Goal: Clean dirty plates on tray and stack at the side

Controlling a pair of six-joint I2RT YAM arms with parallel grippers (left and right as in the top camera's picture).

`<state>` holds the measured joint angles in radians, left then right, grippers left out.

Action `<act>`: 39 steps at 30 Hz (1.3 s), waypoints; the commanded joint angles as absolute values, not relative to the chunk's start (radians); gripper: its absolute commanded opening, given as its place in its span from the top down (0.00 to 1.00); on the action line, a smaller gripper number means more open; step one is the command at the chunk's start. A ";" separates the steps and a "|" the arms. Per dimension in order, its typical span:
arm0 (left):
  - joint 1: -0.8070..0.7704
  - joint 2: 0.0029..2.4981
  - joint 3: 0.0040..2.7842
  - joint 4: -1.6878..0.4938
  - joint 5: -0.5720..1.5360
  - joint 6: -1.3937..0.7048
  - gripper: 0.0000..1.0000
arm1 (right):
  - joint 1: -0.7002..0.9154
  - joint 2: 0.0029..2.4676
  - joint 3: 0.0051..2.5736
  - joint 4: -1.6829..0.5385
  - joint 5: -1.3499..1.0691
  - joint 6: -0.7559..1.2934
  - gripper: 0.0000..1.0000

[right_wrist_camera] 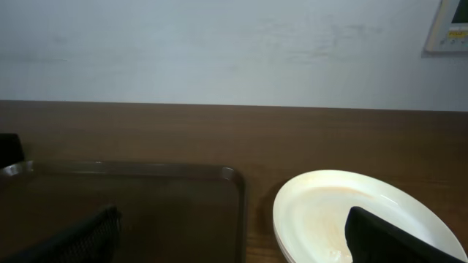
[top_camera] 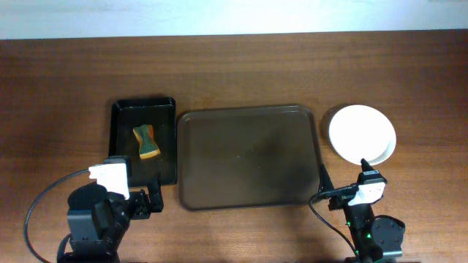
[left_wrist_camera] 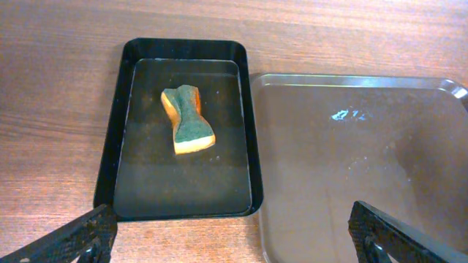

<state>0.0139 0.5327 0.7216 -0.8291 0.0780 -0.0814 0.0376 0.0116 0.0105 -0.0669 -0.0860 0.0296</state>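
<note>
From where I stand, the white plates (top_camera: pixel 362 131) sit stacked on the wooden table (top_camera: pixel 66 88), just beside the right rim of the big brown tray (top_camera: pixel 248 157) and off it. A second rim peeks out from under the top plate, so there are at least two, though I cannot count them exactly. The top plate's face looks plain white from above. The right gripper (top_camera: pixel 363 166) is at the near edge of that stack, its tip over the plate's rim in the overhead view; whether it touches the plate I cannot tell. Its own camera shows the jaws spread wide, with nothing gripped between them. One of its dark fingers (right_wrist_camera: pixel 73 237) sits low at the left above the brown tray's corner, and the other sits at the right in front of the top plate. Behind them the table runs back to a pale wall (right_wrist_camera: pixel 219 51). On the other side, a small black tray (top_camera: pixel 117 139) lies just beside the brown tray's left rim. In it rests a sponge (top_camera: pixel 147 142), orange with a green face and waisted in the middle, toward the far half. The left gripper (top_camera: pixel 144 199) hangs at the near end of the black tray, by its right corner. Its wrist camera shows its fingers (left_wrist_camera: pixel 77 237) far apart at the bottom corners of the view, holding nothing, with the sponge well ahead of them and untouched.
</note>
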 commanded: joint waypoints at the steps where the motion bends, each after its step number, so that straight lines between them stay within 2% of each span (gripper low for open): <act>1: 0.014 0.529 0.717 -0.830 0.082 -0.066 0.00 | 0.046 0.004 0.006 -0.072 -0.073 0.035 0.02; 15: 0.014 0.524 0.716 -0.850 0.080 -0.065 0.00 | 0.046 0.004 0.006 -0.072 -0.073 0.035 0.02; 17: 0.014 0.455 0.661 -0.826 0.044 -0.065 0.00 | 0.046 0.004 0.006 -0.072 -0.073 0.035 0.02; 21: 0.014 0.228 0.417 -0.601 0.048 -0.067 0.00 | 0.046 0.004 0.006 -0.072 -0.073 0.035 0.02; 24: 0.014 0.021 0.150 -0.221 0.067 -0.067 0.00 | 0.046 0.004 0.006 -0.072 -0.073 0.034 0.02; 27: 0.014 0.005 0.012 0.101 0.063 -0.066 0.00 | 0.046 0.004 0.006 -0.072 -0.073 0.035 0.02; 30: 0.013 0.005 0.009 -0.086 0.062 -0.095 0.00 | 0.046 0.004 0.006 -0.072 -0.073 0.035 0.02; 39: 0.013 0.005 0.009 -0.077 0.059 -0.096 0.00 | 0.046 0.004 0.006 -0.072 -0.073 0.035 0.02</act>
